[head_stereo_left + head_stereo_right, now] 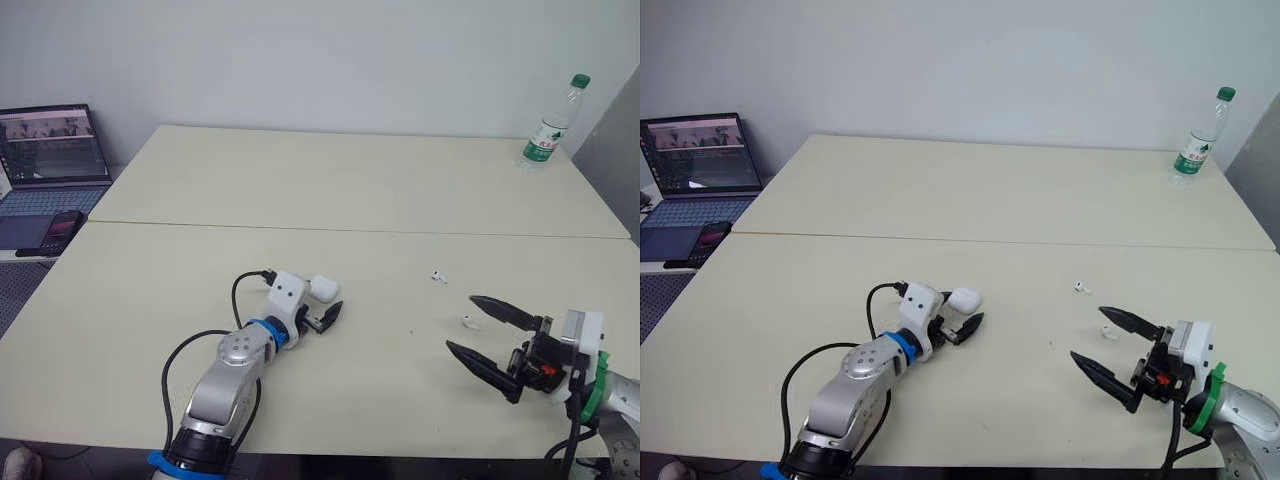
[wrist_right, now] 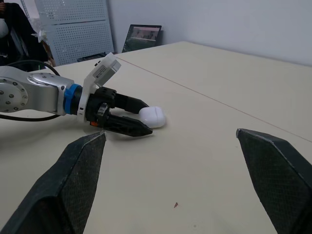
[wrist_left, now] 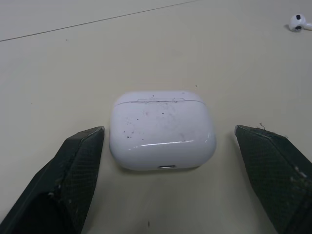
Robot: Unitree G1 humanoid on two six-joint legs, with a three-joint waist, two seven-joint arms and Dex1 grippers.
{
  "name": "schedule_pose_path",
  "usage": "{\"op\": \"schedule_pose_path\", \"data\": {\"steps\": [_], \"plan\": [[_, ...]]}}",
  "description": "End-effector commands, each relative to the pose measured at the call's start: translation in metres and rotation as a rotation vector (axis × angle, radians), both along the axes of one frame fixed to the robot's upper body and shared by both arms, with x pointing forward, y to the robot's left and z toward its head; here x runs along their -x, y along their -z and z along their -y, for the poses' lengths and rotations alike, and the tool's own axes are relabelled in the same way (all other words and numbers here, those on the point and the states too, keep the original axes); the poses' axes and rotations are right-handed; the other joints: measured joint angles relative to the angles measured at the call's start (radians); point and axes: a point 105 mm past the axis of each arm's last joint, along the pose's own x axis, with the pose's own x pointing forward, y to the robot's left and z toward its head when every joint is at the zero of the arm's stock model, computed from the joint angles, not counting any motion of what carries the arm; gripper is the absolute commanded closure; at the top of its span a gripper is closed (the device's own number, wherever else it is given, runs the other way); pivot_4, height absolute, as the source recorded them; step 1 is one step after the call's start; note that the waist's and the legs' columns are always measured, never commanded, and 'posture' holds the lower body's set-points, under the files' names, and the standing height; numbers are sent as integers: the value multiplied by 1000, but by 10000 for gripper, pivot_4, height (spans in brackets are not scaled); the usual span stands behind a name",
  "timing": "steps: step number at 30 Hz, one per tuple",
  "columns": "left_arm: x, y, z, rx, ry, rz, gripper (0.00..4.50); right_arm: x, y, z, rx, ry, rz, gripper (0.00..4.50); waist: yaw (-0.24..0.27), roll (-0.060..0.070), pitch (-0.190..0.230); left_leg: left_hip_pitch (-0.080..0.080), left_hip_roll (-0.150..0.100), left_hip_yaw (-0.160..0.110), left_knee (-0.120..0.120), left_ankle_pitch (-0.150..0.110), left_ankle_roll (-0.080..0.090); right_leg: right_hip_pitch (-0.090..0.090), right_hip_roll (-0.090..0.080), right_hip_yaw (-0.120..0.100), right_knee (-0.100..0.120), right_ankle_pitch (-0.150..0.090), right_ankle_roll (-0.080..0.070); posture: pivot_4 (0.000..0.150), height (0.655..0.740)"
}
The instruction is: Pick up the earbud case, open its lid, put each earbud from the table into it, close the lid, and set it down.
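The white earbud case (image 3: 162,129) lies on the table with its lid shut. My left gripper (image 1: 325,298) is open, low at the table, with one black finger on each side of the case and a gap to both. One white earbud (image 1: 438,275) lies right of the case. A second earbud (image 1: 466,321) lies nearer me, right by the fingertips of my right gripper (image 1: 1088,333). That gripper is wide open, holds nothing, and points left towards the case (image 2: 152,116).
The table (image 1: 350,180) is two cream tops joined by a seam. A plastic water bottle (image 1: 548,128) stands at the far right corner. A laptop (image 1: 52,160) and a phone (image 1: 60,232) sit on a side surface off the table's left edge.
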Motion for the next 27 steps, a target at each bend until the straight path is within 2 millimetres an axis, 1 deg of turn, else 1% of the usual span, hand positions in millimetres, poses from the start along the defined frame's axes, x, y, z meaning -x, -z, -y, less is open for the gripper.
{"op": "schedule_pose_path", "data": {"steps": [1, 3, 5, 6, 10, 13, 15, 17, 21, 24, 25, 27], "plan": [[0, 0, 0, -17, -43, 1, 0, 2, -13, -1, -7, -15, 48, 208, 0, 0, 0, 0, 0, 0, 0, 0, 0, 0, 0, 0, 0, 0, 0, 1500, 7389], [0, -1, 0, -16, -44, 1, 0, 3, -13, -1, -8, -16, 44, 208, 0, 0, 0, 0, 0, 0, 0, 0, 0, 0, 0, 0, 0, 0, 0, 1500, 7389], [0, -3, 1, -7, -36, 15, 4167, 3, -11, 0, -10, -18, 40, 0, 0, 0, 0, 0, 0, 0, 0, 0, 0, 0, 0, 0, 0, 0, 0, 1500, 7389], [1, -4, 1, -4, -34, 20, 5531, 3, -10, 0, -10, -18, 39, 0, 0, 0, 0, 0, 0, 0, 0, 0, 0, 0, 0, 0, 0, 0, 0, 1500, 7389], [1, -5, 0, -7, -24, 31, 17270, 2, -9, 1, -2, -6, 41, 0, 0, 0, 0, 0, 0, 0, 0, 0, 0, 0, 0, 0, 0, 0, 0, 1500, 7389], [2, -7, 0, -5, -6, 43, 17357, -1, -7, 3, 16, 27, 36, 0, 0, 0, 0, 0, 0, 0, 0, 0, 0, 0, 0, 0, 0, 0, 0, 1500, 7389], [3, -14, 5, 14, 55, 77, 17357, -6, -4, 1, -10, 60, -42, 0, 0, 0, 0, 0, 0, 0, 0, 0, 0, 0, 0, 0, 0, 0, 0, 1500, 7389], [5, -22, 11, 38, 123, 118, 17357, -13, -7, -5, -79, 105, -118, 0, 0, 0, 0, 0, 0, 0, 0, 0, 0, 0, 0, 0, 0, 1, -1, 1500, 7389], [10, -45, 31, 144, 285, 221, 17357, -32, -18, -25, -189, 199, -221, 0, -1, 0, 0, -1, 0, 0, 0, 0, 0, -1, 0, 0, 0, 1, -2, 1500, 7389], [12, -63, 45, 242, 379, 285, 17357, -40, -14, -43, -220, 242, -364, 0, 0, 0, 0, -2, 0, 0, 0, 0, 0, -1, 0, 0, 0, 1, -2, 1500, 7389], [12, -68, 48, 268, 403, 302, 17357, -41, -10, -47, -197, 241, -416, 0, 0, 0, 0, -2, -1, 0, 0, 0, 0, -1, 0, 0, 0, 1, -2, 1500, 7389], [12, -77, 56, 298, 465, 335, 17357, -43, -9, -55, -236, 213, -516, 0, -1, 0, 0, -2, -1, 0, 0, 0, 0, -1, 0, 0, -1, 1, -2, 1500, 7389]]}}
